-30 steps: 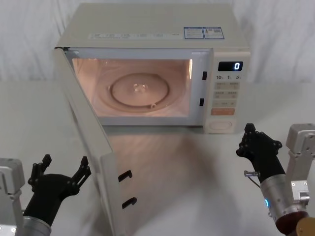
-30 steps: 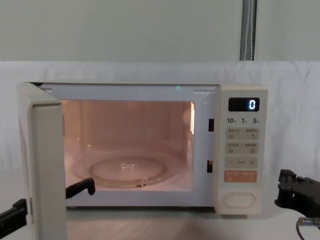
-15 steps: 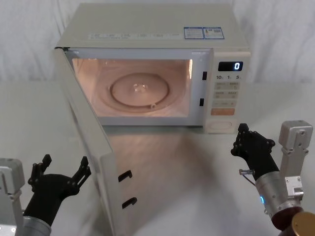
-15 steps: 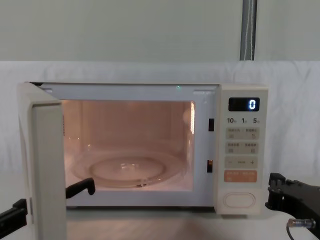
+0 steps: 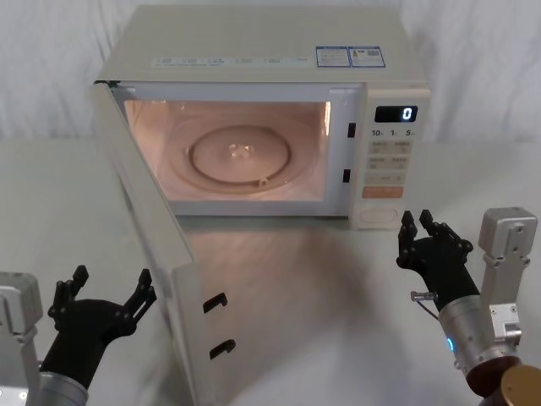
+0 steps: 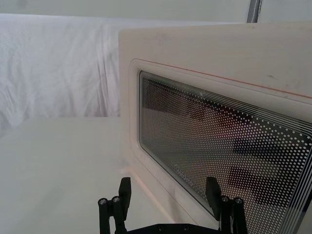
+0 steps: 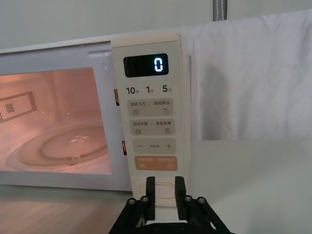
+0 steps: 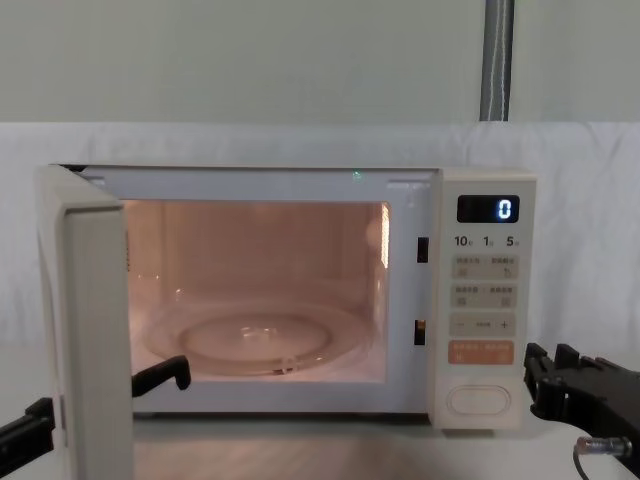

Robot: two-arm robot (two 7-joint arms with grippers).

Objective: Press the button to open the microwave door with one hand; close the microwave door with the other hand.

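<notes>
The cream microwave [image 5: 254,42] stands at the back of the table with its cavity lit. The microwave door [image 5: 152,245] hangs wide open, swung out toward my left side. The button [image 5: 378,217] is the wide oval key at the foot of the control panel. My right gripper [image 5: 416,218] is just right of the button, close in front of the panel, fingers slightly open and empty. In the right wrist view the right gripper [image 7: 165,180] frames the button [image 7: 165,192]. My left gripper [image 5: 113,277] is open, low and left, facing the door's outer face [image 6: 219,122].
A glass turntable [image 5: 239,152] lies in the cavity. Two black latch hooks [image 5: 215,301] stick out of the door's free edge. The display [image 5: 396,113] reads 0. White cloth hangs behind the microwave.
My right gripper has moved left and forward, closer to the button, and its fingers have parted a little. The door and my left gripper have not moved.
</notes>
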